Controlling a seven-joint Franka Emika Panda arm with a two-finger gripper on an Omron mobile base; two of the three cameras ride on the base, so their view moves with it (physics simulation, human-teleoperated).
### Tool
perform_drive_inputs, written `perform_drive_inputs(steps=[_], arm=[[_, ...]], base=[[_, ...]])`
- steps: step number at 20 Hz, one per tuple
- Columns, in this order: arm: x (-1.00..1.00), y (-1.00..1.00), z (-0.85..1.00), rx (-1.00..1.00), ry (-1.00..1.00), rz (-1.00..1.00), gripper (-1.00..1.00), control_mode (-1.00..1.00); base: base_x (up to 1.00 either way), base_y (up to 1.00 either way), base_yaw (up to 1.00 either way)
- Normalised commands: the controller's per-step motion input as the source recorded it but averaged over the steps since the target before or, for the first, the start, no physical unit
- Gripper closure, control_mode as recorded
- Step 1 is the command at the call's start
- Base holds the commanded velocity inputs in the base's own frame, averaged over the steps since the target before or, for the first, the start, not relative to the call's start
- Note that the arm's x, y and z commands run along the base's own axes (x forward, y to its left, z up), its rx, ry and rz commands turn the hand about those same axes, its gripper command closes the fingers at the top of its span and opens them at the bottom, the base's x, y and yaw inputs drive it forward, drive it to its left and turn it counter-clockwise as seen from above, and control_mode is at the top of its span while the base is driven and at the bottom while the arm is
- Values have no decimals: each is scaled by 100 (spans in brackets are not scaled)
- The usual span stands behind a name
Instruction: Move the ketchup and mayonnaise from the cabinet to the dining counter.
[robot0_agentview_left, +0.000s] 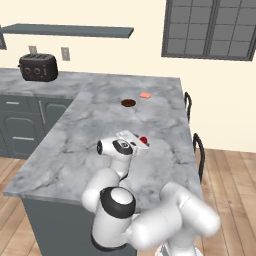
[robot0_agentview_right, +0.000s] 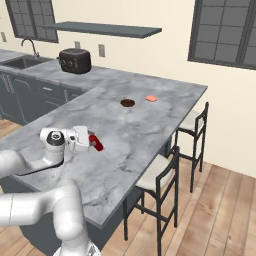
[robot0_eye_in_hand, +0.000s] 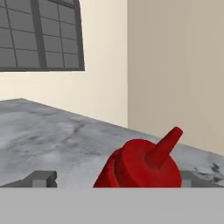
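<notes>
i see a black toaster (robot0_agentview_right: 75, 60) by the wall, a small brown round thing (robot0_agentview_right: 127, 103) near a little orange thing (robot0_agentview_right: 151, 98), and two dark stools (robot0_agentview_right: 161, 186) beside them.

You see ketchup (robot0_eye_in_hand: 142, 168): slim red squeeze bottle, pointed red nozzle, held tipped over in gripper above dining counter (robot0_agentview_left: 90, 135). Nozzle points toward hand camera, tilted up-right in hand view. Dining counter: grey-white veined marble slab, bottle near its middle; only its red top shows in left base view.
</notes>
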Motion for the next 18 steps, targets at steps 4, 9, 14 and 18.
perform_drive_inputs(steps=[4,9,14,18], arm=[[67,0,14,0,0,-2,-100,-100],[14,0,13,0,0,-1,-100,-100],[-3,0,21,0,0,0,-100,-100],[-77,0,34,0,-6,0,-100,-100]], base=[[0,0,0],[0,0,0],[0,0,0],[0,0,0]])
